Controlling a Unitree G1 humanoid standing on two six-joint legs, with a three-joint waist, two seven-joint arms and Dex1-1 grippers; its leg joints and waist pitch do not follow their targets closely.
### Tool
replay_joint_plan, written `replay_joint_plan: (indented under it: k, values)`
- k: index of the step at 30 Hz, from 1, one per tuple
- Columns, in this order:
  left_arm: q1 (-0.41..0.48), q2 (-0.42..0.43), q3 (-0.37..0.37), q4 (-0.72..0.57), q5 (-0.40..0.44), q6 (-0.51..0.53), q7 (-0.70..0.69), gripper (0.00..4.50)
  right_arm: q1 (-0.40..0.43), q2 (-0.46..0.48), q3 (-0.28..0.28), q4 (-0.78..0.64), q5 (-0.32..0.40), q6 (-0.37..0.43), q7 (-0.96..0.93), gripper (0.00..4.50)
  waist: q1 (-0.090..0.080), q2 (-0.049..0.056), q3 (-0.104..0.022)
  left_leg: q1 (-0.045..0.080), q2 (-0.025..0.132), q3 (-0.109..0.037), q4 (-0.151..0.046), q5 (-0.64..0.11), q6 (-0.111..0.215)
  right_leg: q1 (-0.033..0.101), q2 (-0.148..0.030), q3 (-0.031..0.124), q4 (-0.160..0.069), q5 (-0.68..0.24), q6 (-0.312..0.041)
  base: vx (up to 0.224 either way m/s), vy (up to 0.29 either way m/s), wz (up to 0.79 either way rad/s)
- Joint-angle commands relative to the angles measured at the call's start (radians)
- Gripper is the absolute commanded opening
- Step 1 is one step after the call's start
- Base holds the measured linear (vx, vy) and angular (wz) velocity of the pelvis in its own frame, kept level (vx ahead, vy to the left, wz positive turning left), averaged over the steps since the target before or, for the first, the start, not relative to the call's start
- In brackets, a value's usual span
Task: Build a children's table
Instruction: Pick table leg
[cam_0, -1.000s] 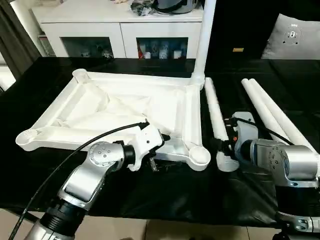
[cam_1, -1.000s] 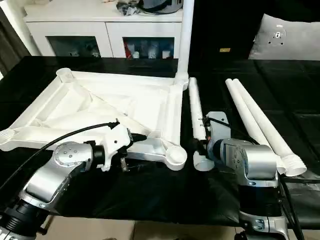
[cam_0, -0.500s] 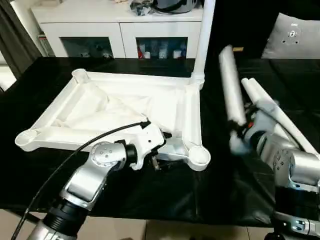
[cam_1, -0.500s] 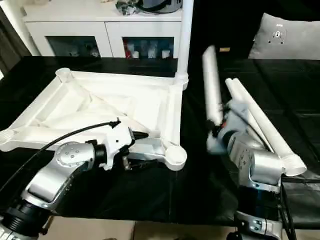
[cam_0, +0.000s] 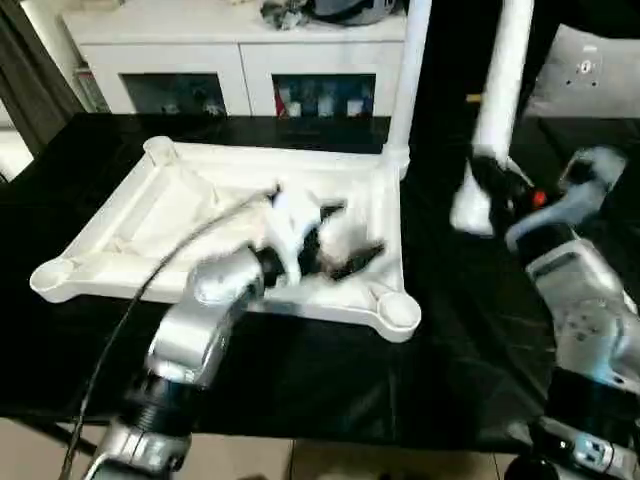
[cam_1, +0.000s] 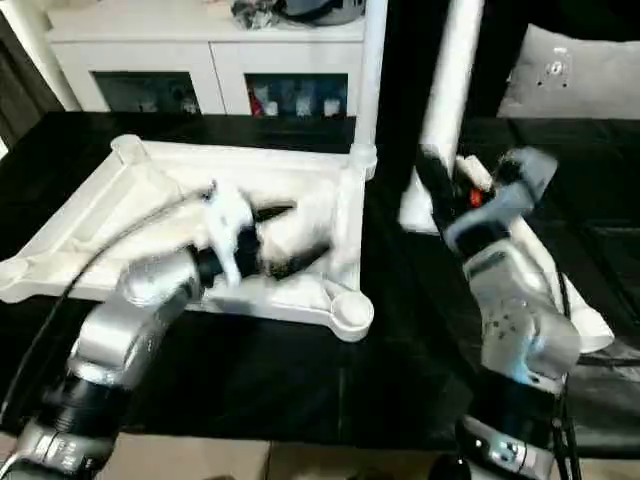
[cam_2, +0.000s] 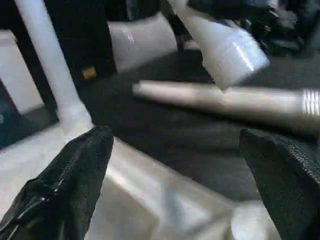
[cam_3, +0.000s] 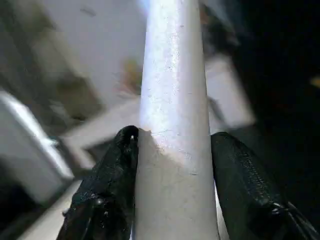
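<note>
White glass-door cabinet behind black tabletop; grey cushion

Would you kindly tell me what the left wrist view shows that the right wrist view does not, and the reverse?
Left wrist view: the left hand, fingers wide apart, facing the tabletop, the upright fitted leg and a loose leg lying on the black table. Right wrist view: the right hand, its fingers clamped on both sides of the lifted leg. Both: that lifted leg; the left wrist view catches its wide end.
</note>
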Motion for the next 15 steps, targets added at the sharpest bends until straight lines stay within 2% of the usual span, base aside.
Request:
replay_joint_plan:
  k: [1,3,4,5,8,9,12,15]
  values:
    - [-0.048,-0.049,0.078,-0.019,-0.126,0.068,0.027,4.5,0.018,0.012,0.0,-0.046,0.111,0.023,0.101,1.84,0.003,-0.021,-0.067,-0.01,0.061,-0.015,-0.069,-0.027,0.12,0.064,-0.059,0.047,-0.067,-0.162,-0.238,0.0,0.0,0.0]
    - [-0.08,-0.09,0.125,-0.031,-0.214,0.118,0.05,4.5,0.032,0.012,0.003,-0.059,0.172,0.045,0.146,1.84,0.009,-0.023,-0.068,-0.012,0.062,-0.017,-0.066,-0.021,0.129,0.063,-0.059,0.044,-0.065,-0.162,-0.253,0.0,0.0,0.0]
    - [-0.101,-0.114,0.155,-0.031,-0.27,0.151,0.068,4.5,0.046,0.006,0.015,-0.069,0.202,0.061,0.175,1.84,0.011,-0.025,-0.068,-0.013,0.064,-0.02,-0.067,-0.014,0.133,0.062,-0.058,0.044,-0.066,-0.165,-0.247,0.0,0.0,0.0]
    - [-0.115,-0.129,0.175,-0.03,-0.306,0.173,0.08,4.5,0.056,0.002,0.024,-0.076,0.22,0.07,0.194,1.84,0.01,-0.026,-0.067,-0.013,0.06,-0.016,-0.065,-0.011,0.134,0.063,-0.056,0.044,-0.065,-0.164,-0.249,0.0,0.0,0.0]
    - [-0.151,-0.167,0.224,-0.018,-0.404,0.219,0.106,4.5,0.087,-0.016,0.064,-0.093,0.244,0.092,0.25,1.84,0.016,-0.029,-0.066,-0.015,0.059,-0.018,-0.065,-0.003,0.14,0.062,-0.055,0.042,-0.07,-0.187,-0.232,0.0,0.0,0.0]
    - [-0.153,-0.169,0.227,-0.017,-0.412,0.222,0.105,4.5,0.09,-0.017,0.068,-0.094,0.245,0.094,0.255,1.84,0.016,-0.03,-0.066,-0.017,0.058,-0.017,-0.065,-0.002,0.141,0.064,-0.055,0.042,-0.072,-0.195,-0.226,0.0,0.0,0.0]
    - [-0.184,-0.21,0.267,0.002,-0.516,0.296,0.102,4.5,0.128,-0.048,0.137,-0.104,0.253,0.123,0.313,1.84,0.019,-0.033,-0.065,-0.017,0.057,-0.018,-0.065,-0.001,0.131,0.063,-0.056,0.041,-0.078,-0.241,-0.2,0.0,0.0,0.0]
    - [-0.188,-0.216,0.268,0.003,-0.527,0.307,0.105,4.5,0.131,-0.052,0.142,-0.104,0.26,0.127,0.323,1.84,0.021,-0.034,-0.064,-0.015,0.058,-0.02,-0.067,-0.003,0.124,0.061,-0.055,0.041,-0.081,-0.264,-0.183,0.0,0.0,0.0]
